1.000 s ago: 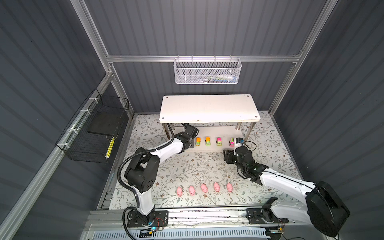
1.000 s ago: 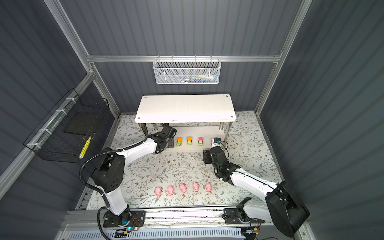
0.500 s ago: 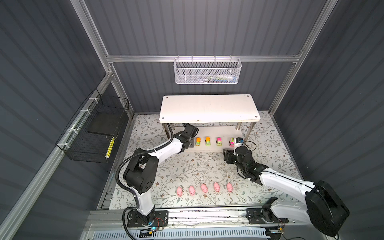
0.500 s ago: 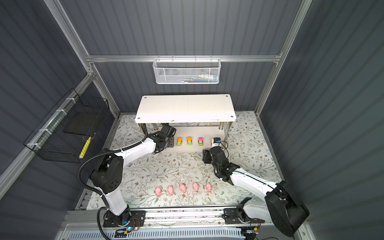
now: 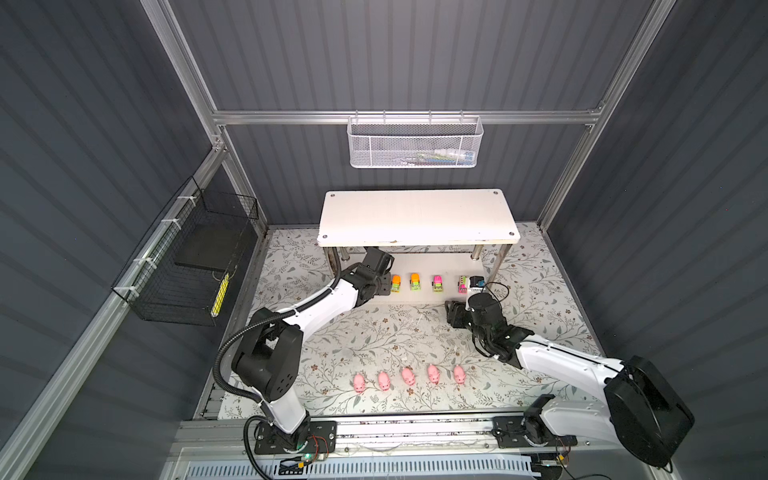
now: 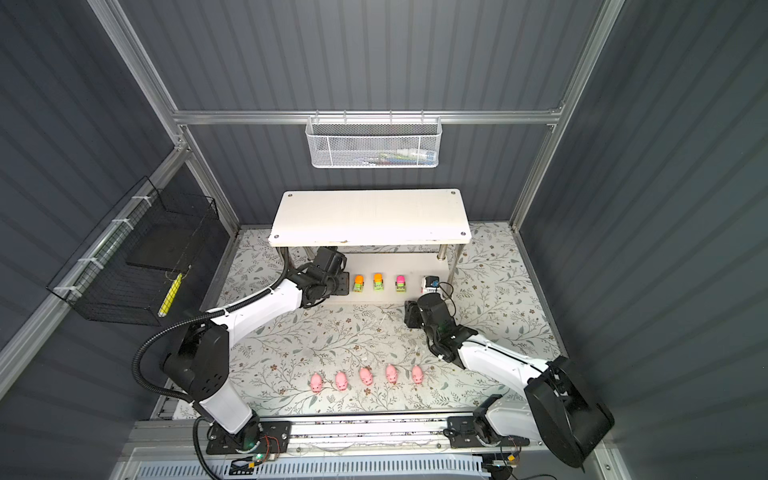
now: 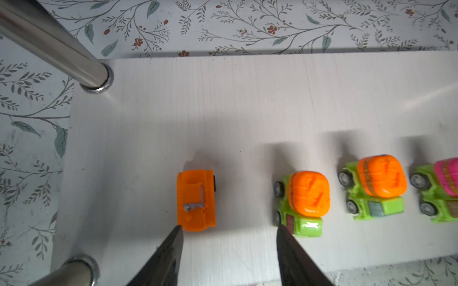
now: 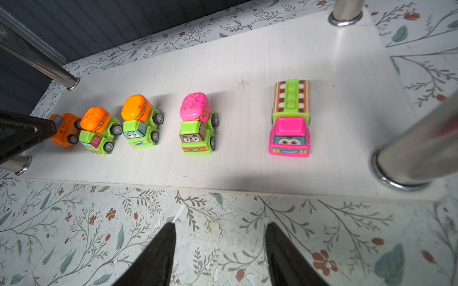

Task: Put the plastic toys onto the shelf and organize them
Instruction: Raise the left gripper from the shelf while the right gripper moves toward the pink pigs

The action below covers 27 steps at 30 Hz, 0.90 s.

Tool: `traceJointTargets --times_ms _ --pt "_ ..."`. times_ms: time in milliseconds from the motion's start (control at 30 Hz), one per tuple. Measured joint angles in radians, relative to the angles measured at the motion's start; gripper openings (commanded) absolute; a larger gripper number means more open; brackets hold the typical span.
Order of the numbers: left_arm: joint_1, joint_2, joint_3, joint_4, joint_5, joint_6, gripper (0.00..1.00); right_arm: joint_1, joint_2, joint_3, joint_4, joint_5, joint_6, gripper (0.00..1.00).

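In a top view: five pigs (image 5: 408, 376) in row on desk (image 5: 374, 332), lower centre, long axes toward shelf (image 5: 415, 216), top board bare; right gripper (image 5: 452, 312) nearer.
Left wrist view: left gripper (image 7: 228, 227) spread; orange truck (image 7: 195, 200) unpinched at one fingertip; chrome leg (image 7: 62, 49) upper left.
Right wrist view: right gripper (image 8: 220, 225) spread, empty, over desk; pink truck (image 8: 290, 131) ahead.

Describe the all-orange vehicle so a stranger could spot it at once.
Find the white two-tier shelf; five toy vehicles line its lower board. The orange vehicle ends the row, nearest the left gripper. It alone has no lime green or pink.
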Motion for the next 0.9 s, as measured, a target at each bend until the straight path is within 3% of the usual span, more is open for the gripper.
traceJointTargets --times_ms 500,900 --pt "-0.101 -0.044 -0.082 0.07 0.019 -0.068 0.62 0.0 0.009 0.0 0.002 -0.013 0.0 0.6" --pt "-0.187 -0.26 -0.185 0.043 0.014 -0.123 0.64 0.0 -0.141 0.0 -0.173 -0.05 0.016 0.64"
